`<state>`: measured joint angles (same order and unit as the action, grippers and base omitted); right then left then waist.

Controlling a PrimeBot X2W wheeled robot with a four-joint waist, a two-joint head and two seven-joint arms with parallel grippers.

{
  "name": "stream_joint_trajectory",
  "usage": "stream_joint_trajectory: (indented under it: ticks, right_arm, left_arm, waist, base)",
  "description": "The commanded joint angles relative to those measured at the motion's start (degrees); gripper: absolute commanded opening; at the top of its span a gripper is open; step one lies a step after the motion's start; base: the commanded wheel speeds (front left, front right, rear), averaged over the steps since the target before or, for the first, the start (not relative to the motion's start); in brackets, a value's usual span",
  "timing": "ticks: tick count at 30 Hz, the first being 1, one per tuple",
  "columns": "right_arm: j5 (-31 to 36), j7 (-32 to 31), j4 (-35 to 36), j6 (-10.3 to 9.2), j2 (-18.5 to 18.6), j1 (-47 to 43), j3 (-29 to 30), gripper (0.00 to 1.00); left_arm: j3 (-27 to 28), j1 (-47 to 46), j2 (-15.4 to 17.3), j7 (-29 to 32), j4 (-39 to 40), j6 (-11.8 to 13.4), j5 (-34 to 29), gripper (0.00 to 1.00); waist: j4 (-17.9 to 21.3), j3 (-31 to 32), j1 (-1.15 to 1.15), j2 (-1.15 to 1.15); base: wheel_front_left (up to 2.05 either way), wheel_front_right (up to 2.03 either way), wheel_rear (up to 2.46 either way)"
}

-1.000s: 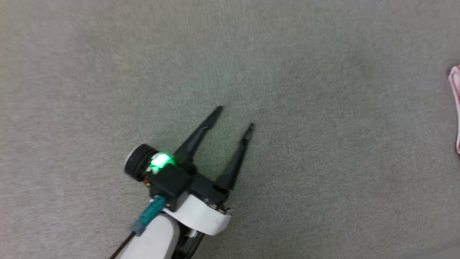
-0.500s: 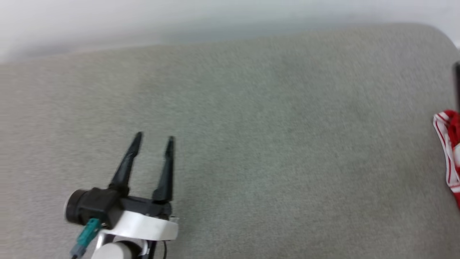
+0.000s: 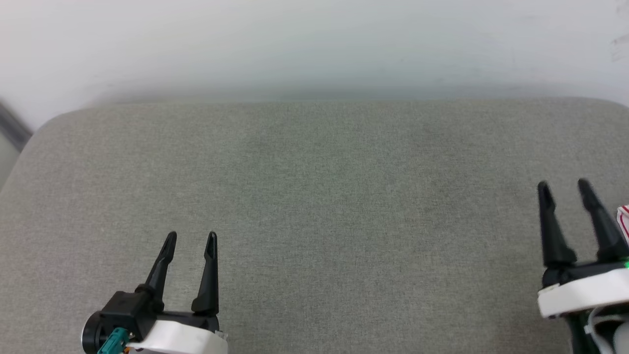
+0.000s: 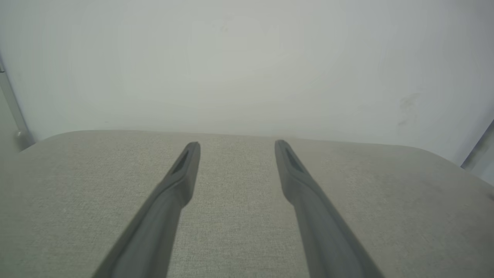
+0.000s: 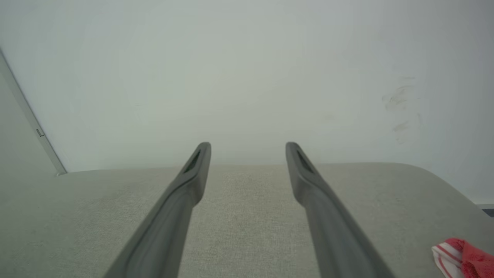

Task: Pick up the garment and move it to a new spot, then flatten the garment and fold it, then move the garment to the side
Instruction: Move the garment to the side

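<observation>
Pointing up the head view, the left gripper [image 3: 191,236] sits low on the left. Its two dark fingers are spread apart and hold nothing. The right gripper [image 3: 562,185] sits low on the right, a bit farther up. Its two fingers are spread apart too, and they hold nothing.

Both grippers are over a grey pad [image 3: 314,196] covered in soft cloth. They are well apart, with a wide stretch of pad between them. In the left wrist view the fingers [image 4: 171,200] reach out over the pad with a gap between them.

The shirt [image 3: 624,216] is just beside the right gripper, on its outer side, at the very right edge of the head view. A small white bit with red stripes shows there. In the right wrist view a bunched red and white corner of it lies on the pad, low on the right, apart from the fingers [image 5: 181,208]. I cannot tell how the rest of it lies.

The pad has round corners. Behind its far edge stands a plain pale wall [image 3: 314,44].
</observation>
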<state>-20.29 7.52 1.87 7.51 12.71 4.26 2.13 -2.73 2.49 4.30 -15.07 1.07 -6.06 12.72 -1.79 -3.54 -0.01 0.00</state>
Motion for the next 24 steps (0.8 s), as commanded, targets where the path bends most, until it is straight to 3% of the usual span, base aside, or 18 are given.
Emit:
stream_joint_trajectory:
  ticks: [1,8,24]
  right_arm:
    - [0.54,0.43,-0.4,-0.03,-0.51,-0.99,-0.12,1.0]
    - [3.96,3.84,-5.21,-0.04,-4.67,-3.37,-1.72,1.0]
    - [5.98,6.06,-8.96,-0.03,-6.63,-2.51,-2.25,1.0]
  left_arm:
    - [0.23,0.59,-0.19,-0.12,-0.24,-0.25,-0.09,1.0]
    - [1.81,2.26,-0.79,-0.12,-2.37,-0.63,-1.77,1.0]
    - [3.45,2.66,-1.37,-0.12,-2.0,-1.29,-1.28,1.0]
  waist:
    - [-0.24,0.46,0.01,0.0]
    - [-0.05,1.37,0.01,0.0]
    - [0.43,2.01,0.01,0.0]
  base:
    - [0.0,0.0,0.0]
    - [0.0,0.0,0.0]
    - [0.0,0.0,0.0]
